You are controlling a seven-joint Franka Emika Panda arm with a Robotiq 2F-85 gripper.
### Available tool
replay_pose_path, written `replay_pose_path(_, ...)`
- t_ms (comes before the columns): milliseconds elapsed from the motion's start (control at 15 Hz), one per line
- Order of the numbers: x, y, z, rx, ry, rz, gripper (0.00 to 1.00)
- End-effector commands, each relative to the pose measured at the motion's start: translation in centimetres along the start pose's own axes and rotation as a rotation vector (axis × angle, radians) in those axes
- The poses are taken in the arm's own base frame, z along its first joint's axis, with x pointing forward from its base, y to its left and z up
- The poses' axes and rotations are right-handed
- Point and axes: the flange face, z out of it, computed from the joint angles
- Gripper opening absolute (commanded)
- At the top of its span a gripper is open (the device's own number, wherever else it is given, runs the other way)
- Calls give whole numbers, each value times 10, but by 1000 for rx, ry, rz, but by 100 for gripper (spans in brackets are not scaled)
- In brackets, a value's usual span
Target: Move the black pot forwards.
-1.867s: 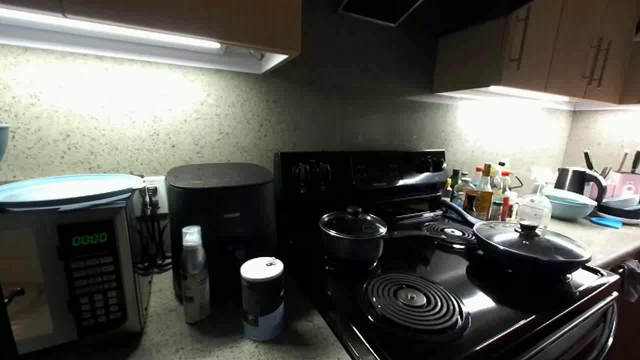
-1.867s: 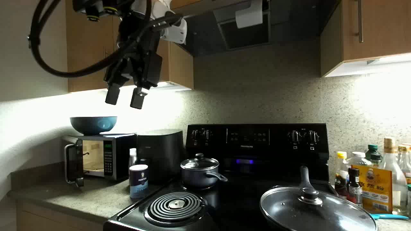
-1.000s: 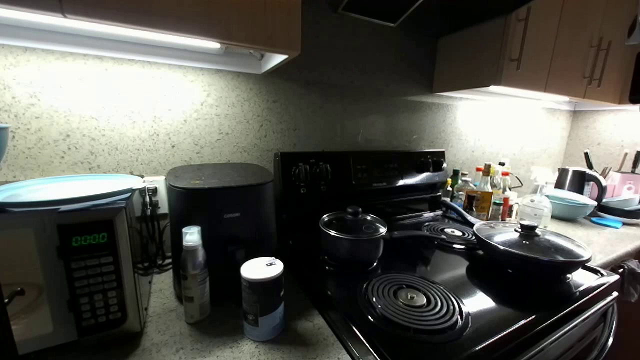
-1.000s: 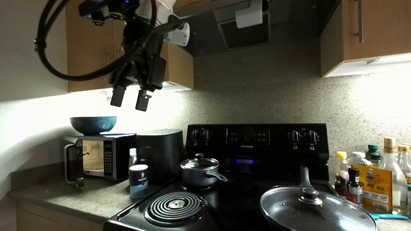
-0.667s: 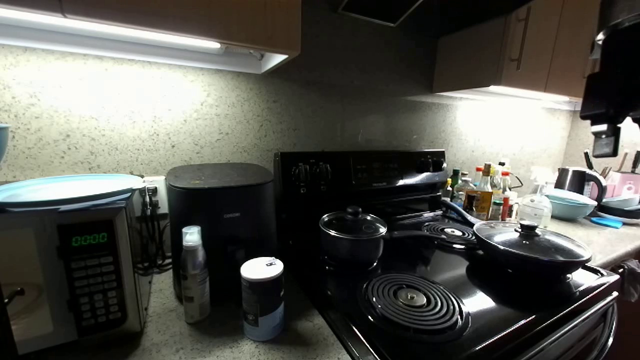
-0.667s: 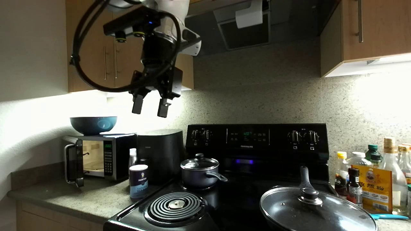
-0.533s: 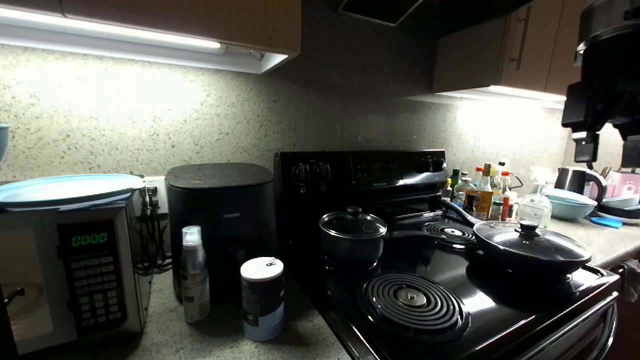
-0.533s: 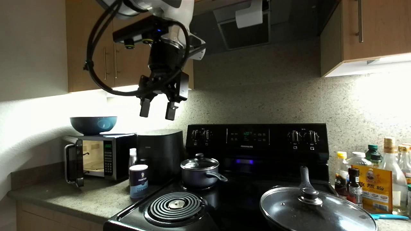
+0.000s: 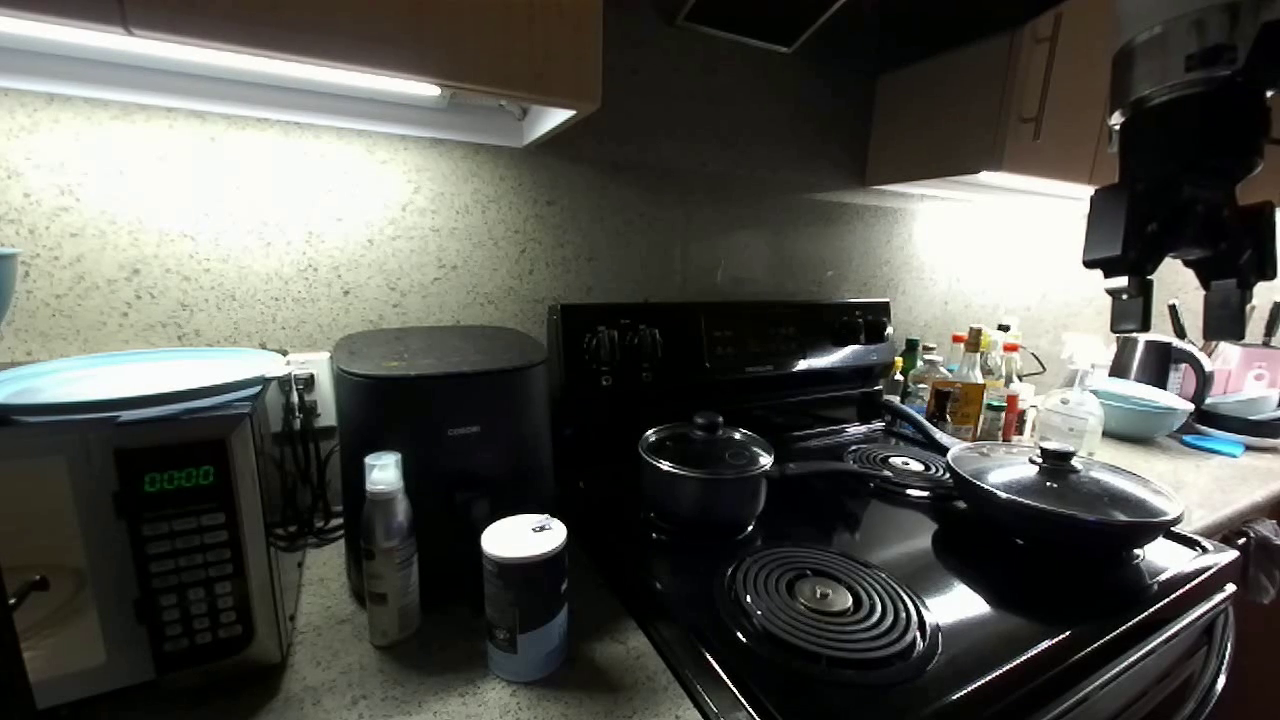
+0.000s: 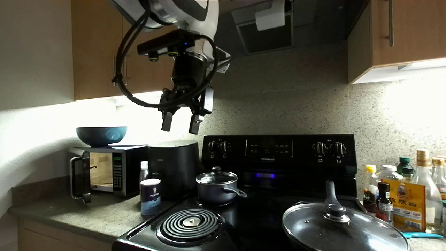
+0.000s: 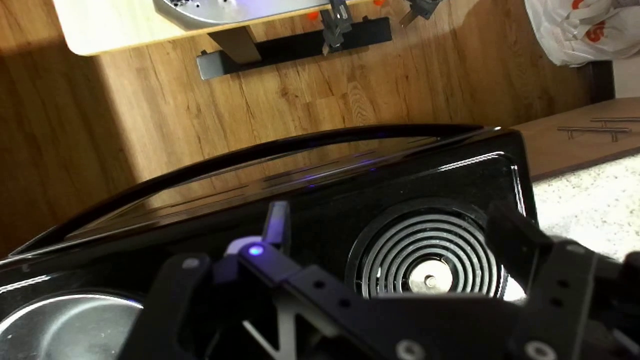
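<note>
The black pot (image 10: 215,192) with its glass lid and knob sits on the back burner of the stove, seen in both exterior views. Its handle points to the right in an exterior view (image 9: 815,467). My gripper (image 10: 180,128) hangs in the air well above the stove, higher than the pot and apart from it. Both fingers stand wide apart with nothing between them, as an exterior view also shows of the gripper (image 9: 1180,318). Looking down in the wrist view, the open gripper (image 11: 392,222) frames the front burner; the pot is out of that view.
A coil burner (image 10: 190,223) lies in front of the pot. A wide lidded pan (image 9: 1060,500) occupies the stove's other side. Beside the pot stand a black air fryer (image 9: 445,460), a salt canister (image 9: 525,600) and a spray can (image 9: 390,560). Several bottles (image 10: 423,188) line the far counter.
The arm has come down and to the right in an exterior view, nearer the stove; elsewhere the gripper has entered from the right edge. It stays open. The pot has not moved.
</note>
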Motion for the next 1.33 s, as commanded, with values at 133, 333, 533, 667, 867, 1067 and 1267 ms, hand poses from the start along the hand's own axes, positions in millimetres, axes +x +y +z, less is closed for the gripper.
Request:
replay_pose_path(133, 33, 10, 18, -52, -42, -7, 100)
replay_pose_path(333, 61, 19, 35, -68, -73, -2, 100)
replay_pose_path(533, 90, 27, 49, -78, -97, 38, 100)
replay_pose_path(667, 80, 23, 50, -65, -98, 44, 100)
replay_pose_path(867, 87, 24, 55, -68, -113, 48, 100)
replay_pose_path(1067, 92, 18, 55, -69, -102, 24, 100)
replay_pose_path(1267, 109, 10, 66, -101, -182, -128, 100)
